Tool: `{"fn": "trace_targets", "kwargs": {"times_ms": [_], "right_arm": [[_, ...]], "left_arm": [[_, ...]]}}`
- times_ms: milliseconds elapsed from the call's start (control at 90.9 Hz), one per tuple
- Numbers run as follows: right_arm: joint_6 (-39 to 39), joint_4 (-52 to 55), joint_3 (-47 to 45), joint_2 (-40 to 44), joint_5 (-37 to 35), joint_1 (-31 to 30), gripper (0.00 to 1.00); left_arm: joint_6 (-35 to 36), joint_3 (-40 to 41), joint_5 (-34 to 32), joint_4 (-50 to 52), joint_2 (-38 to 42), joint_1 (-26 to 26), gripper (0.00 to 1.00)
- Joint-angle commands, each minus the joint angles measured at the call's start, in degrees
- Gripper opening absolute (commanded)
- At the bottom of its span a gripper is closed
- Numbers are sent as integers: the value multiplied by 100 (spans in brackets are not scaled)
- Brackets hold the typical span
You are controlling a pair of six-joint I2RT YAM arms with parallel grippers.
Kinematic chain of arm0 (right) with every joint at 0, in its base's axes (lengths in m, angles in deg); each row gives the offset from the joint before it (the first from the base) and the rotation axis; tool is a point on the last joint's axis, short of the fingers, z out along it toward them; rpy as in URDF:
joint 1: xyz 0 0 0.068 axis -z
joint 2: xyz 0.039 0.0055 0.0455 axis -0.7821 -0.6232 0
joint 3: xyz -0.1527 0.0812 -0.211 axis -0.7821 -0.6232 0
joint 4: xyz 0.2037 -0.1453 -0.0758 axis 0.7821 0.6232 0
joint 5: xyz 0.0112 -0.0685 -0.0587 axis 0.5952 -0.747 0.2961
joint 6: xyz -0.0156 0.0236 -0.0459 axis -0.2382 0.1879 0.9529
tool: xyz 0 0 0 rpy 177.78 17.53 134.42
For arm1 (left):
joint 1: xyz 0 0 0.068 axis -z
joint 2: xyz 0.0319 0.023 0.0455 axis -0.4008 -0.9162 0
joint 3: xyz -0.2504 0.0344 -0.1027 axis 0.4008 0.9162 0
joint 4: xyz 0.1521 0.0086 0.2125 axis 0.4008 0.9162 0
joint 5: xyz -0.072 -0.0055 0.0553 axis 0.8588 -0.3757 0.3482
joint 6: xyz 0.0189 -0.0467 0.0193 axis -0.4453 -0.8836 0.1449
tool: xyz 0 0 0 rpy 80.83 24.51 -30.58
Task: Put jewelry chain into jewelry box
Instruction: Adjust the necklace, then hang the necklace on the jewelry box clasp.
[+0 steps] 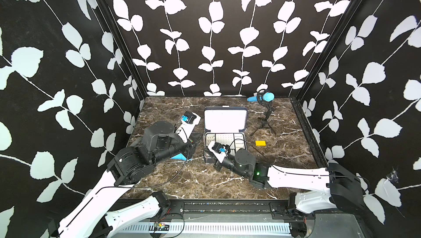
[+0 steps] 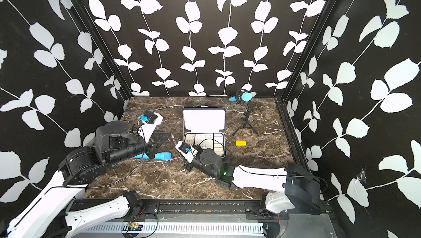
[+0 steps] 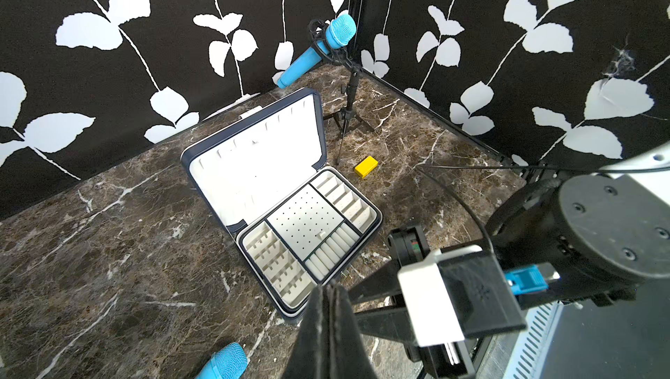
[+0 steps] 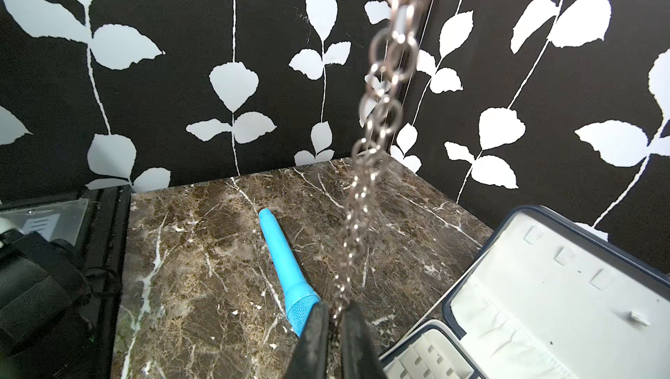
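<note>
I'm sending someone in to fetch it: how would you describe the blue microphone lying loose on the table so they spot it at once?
On the marble table, find the open navy jewelry box in the middle. The microphone lies flat on the marble beside it, partly under the left arm; its blue twin sits raised in a black tripod stand.

I'm driving a lab robot cell, not a lived-in room. Giveaways:
- Flat walls (image 1: 216, 32) at 9, 12 and 3 o'clock, all in one black leaf-print wallpaper, joined by black metal posts (image 1: 119, 43).
- A marble-look tabletop (image 1: 182, 180) is the whole floor.
- A black rail (image 1: 227, 206) at 6 o'clock carries the left arm (image 1: 127, 211) and right arm (image 1: 300, 175). A slotted cable duct (image 1: 216, 227) and a bare circuit board (image 1: 160, 225) sit just below.
- Mismatched props: a microphone (image 1: 264, 96) on a tripod (image 1: 265, 123) at 1 o'clock, a yellow block (image 1: 260, 143), a jewelry box (image 1: 224, 120).
</note>
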Motion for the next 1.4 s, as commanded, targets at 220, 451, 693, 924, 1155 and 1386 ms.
{"fn": "trace_targets", "kwargs": {"times_ms": [220,451,693,924,1155,1386], "right_arm": [[-91,202,-37,358,-45,-45,0],[-174,610,-87,884,-285,-38,0],[-905,1073,-24,1197,-612,405,0],[-1605,1761,544,909,-253,1450,0],[-1862,1731,1184,248,139,2295,0],[-2094,1664,1839,-564,507,2872,0]], "left_arm": [[32,-87,-71,-22,136,5,0],[-163,118,-347,-391,212,5,0],[-680,689,-1215,-1601,173,5,0],[-848,988,-1893,-3506,-726,5,0],[-575,1051,-2654,-5098,-1831,5,0],[-335,834,-2861,-5488,-2641,-119,0]]}}
